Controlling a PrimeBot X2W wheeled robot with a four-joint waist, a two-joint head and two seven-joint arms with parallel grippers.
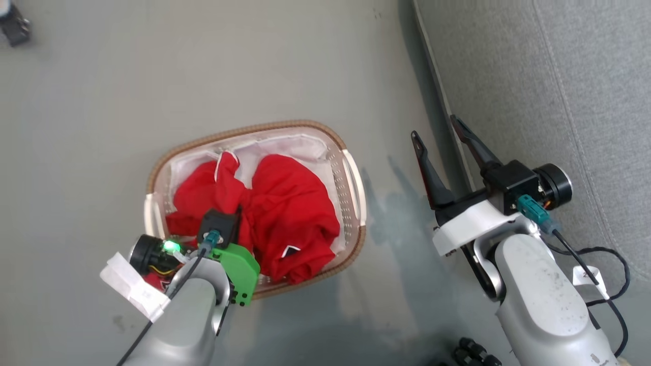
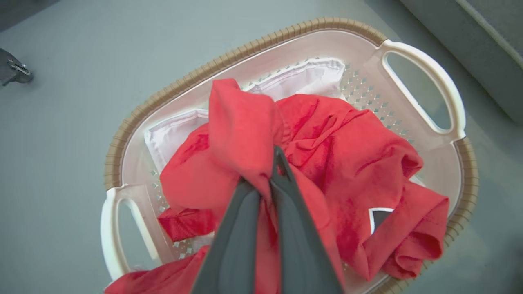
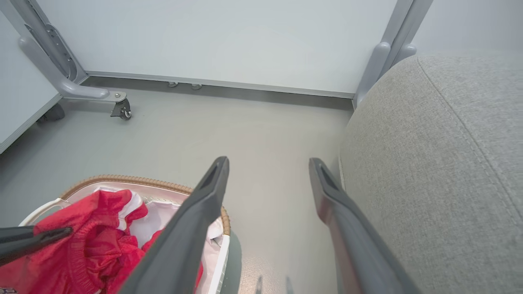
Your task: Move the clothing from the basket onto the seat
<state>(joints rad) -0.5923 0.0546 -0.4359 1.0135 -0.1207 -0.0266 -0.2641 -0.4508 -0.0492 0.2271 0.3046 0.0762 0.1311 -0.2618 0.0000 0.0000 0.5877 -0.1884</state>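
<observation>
The basket point(image 1: 356, 188), white with a brown woven rim, stands on the grey floor left of the seat point(image 1: 559, 101). The red clothing point(image 1: 290, 213) lies bunched inside it over the white liner. My left gripper point(image 2: 265, 171) reaches into the basket from the near side and is shut on a raised fold of the clothing point(image 2: 241, 126). In the head view its fingers are hidden under its own wrist. My right gripper point(image 1: 436, 129) hangs open and holds nothing, between the basket and the seat's edge. In the right wrist view, my right gripper point(image 3: 268, 163) points over the floor, with the basket point(image 3: 122, 181) at its lower left and the seat point(image 3: 429, 163) on its right.
A metal frame leg on a caster point(image 3: 118, 108) stands by the white wall panel beyond the basket. A small dark object point(image 1: 15, 25) sits on the floor at far left. A black cable point(image 1: 610, 274) loops beside my right forearm. Bare floor surrounds the basket.
</observation>
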